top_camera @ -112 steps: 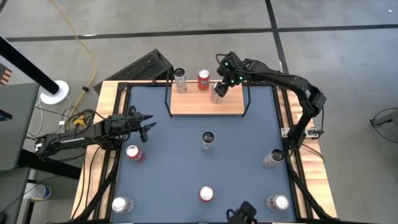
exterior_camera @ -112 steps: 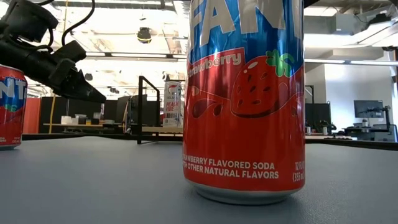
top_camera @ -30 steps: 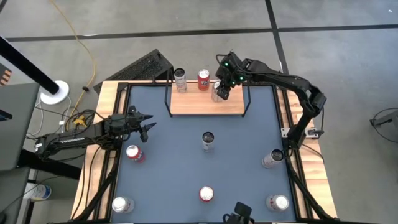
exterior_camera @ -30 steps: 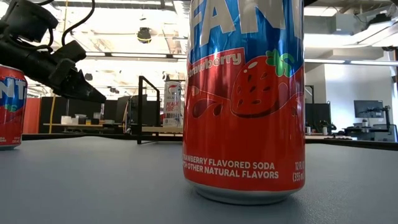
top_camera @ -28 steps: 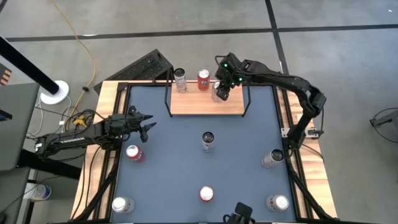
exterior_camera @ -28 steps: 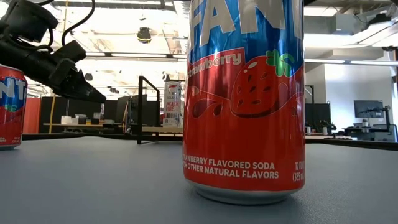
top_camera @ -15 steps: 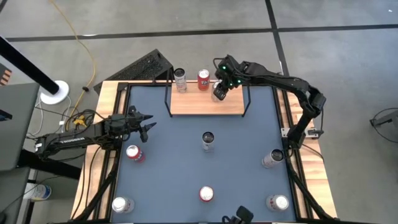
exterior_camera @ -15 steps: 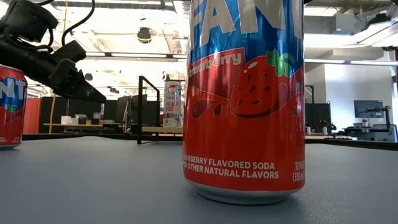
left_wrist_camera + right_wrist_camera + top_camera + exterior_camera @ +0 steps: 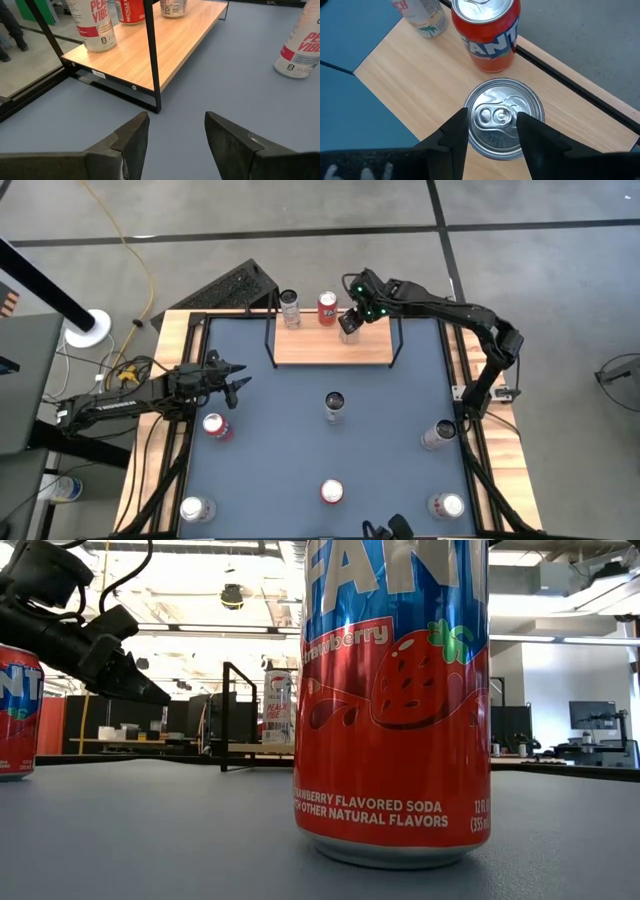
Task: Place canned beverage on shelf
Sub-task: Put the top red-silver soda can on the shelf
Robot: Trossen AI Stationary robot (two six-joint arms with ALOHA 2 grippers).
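Observation:
The shelf (image 9: 320,348), a light-wood board on a black wire frame, stands at the table's far middle. A white can (image 9: 289,308) and a red Fanta can (image 9: 327,306) stand on its far part. My right gripper (image 9: 350,318) is over the board beside the red can, part open above a silver-topped can (image 9: 504,118). The red can (image 9: 490,30) and the white can (image 9: 422,12) show just beyond it in the right wrist view. My left gripper (image 9: 236,383) waits open and empty near the table's left edge, facing the shelf (image 9: 170,45). My right gripper has its fingers just over the silver-topped can's lid, not gripping it. The fingers come from above, pointing down. The can is upright on the board's far part.
Several more cans stand on the blue table: one in the middle (image 9: 334,405), a red one by my left arm (image 9: 215,425), a red strawberry Fanta (image 9: 392,700) at the near edge, others at both near corners and at the right (image 9: 437,435).
My right gripper has closed partway above the silver-topped can. My left arm has kept still.

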